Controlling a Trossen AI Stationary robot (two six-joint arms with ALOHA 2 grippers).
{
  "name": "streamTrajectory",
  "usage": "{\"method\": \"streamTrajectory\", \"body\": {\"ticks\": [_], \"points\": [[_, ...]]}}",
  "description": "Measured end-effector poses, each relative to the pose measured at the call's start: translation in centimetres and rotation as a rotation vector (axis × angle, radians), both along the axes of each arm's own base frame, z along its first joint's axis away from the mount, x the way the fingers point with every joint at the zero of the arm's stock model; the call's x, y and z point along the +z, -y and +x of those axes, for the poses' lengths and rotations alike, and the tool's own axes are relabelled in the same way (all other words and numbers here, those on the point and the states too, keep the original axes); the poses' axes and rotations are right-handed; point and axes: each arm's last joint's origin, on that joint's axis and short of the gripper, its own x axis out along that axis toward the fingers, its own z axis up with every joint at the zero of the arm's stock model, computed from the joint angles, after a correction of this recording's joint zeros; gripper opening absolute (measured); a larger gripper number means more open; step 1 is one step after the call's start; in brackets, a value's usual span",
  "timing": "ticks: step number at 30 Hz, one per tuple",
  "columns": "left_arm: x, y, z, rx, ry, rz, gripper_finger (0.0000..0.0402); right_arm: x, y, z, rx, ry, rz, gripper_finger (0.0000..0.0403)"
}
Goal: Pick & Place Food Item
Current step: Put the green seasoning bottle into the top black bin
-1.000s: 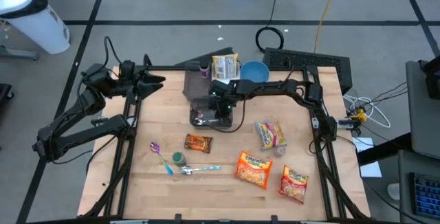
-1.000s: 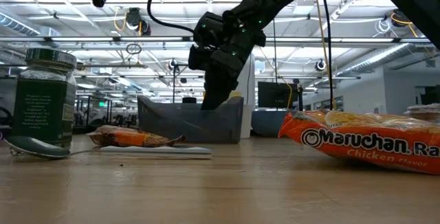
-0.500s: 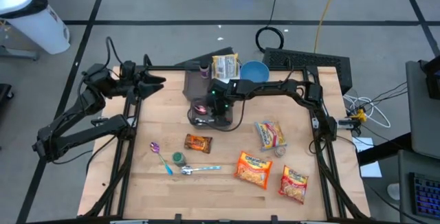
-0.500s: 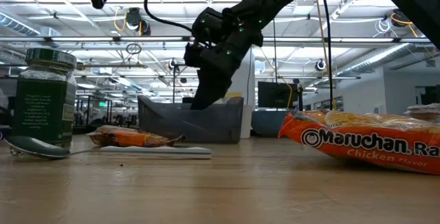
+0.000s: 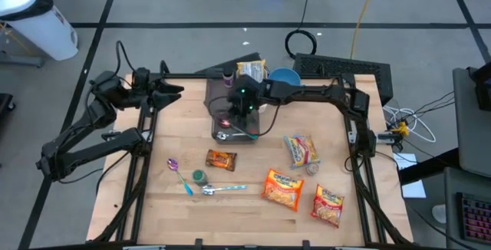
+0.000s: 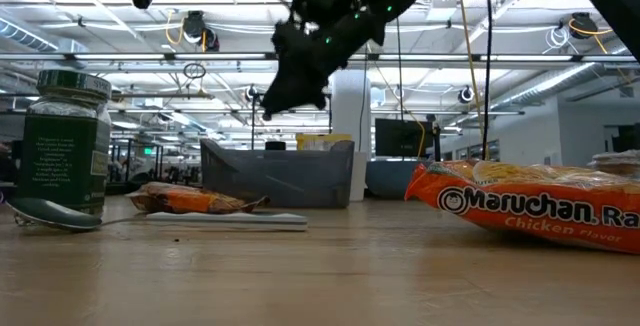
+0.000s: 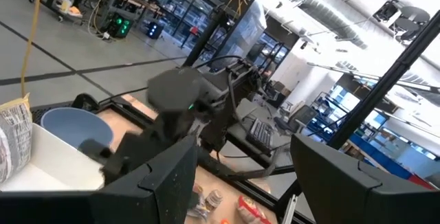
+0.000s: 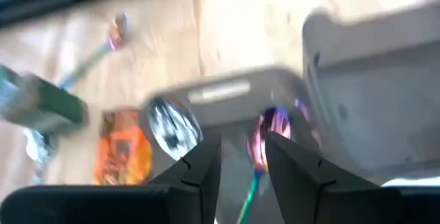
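ok so the right gripper (image 5: 230, 114) just came up out of the grey bin (image 5: 253, 133) at the back middle of the table. A second ago its fingers were dipped down inside, below the rim, and now from table level it hangs well above the bin, tilted. Its fingers are spread apart and I can't see anything between them, so it's let go. Looking down past them there's a small pink-and-purple thing (image 8: 265, 131) and a shiny round thing (image 8: 168, 128) lying on the bin floor. My guess is one of those is the spoon it just dropped off (can't honestly tell which, it's all a blur from that angle). So this placement looks done to me, and the arm is free for the next one. Still plenty out on the table: noodle packets (image 5: 282, 189) toward the front right and an orange snack (image 5: 221, 159) near the middle. The left gripper (image 5: 173, 90) sits parked at the far left corner, fingers spread, nothing in them
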Motion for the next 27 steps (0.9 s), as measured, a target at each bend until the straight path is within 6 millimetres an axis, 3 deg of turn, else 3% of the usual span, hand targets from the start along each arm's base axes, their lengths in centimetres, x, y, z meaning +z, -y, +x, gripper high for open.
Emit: {"method": "streamTrajectory", "body": {"ticks": [6, 14, 20, 27], "points": [[0.4, 0.1, -0.1, -0.011, 0.009, 0.018, 0.0241, 3.6, 0.0, -0.1, -0.049, 0.190, 0.016, 0.0137], [0.4, 0.2, -0.1, -0.049, 0.008, 0.005, 0.0241, 7.3, -0.1, -0.3, -0.107, 0.414, 0.084, 0.0214], [0.7, 0.2, -0.1, -0.049, 0.032, 0.021, 0.0241, 8.2, -0.2, 0.0, -0.102, 0.519, 0.085, 0.0248], [1.5, 0.1, 0.0, -0.047, 0.102, 0.067, 0.0241, 9.0, -0.3, 0.1, -0.098, 0.588, 0.091, 0.0253]]}}
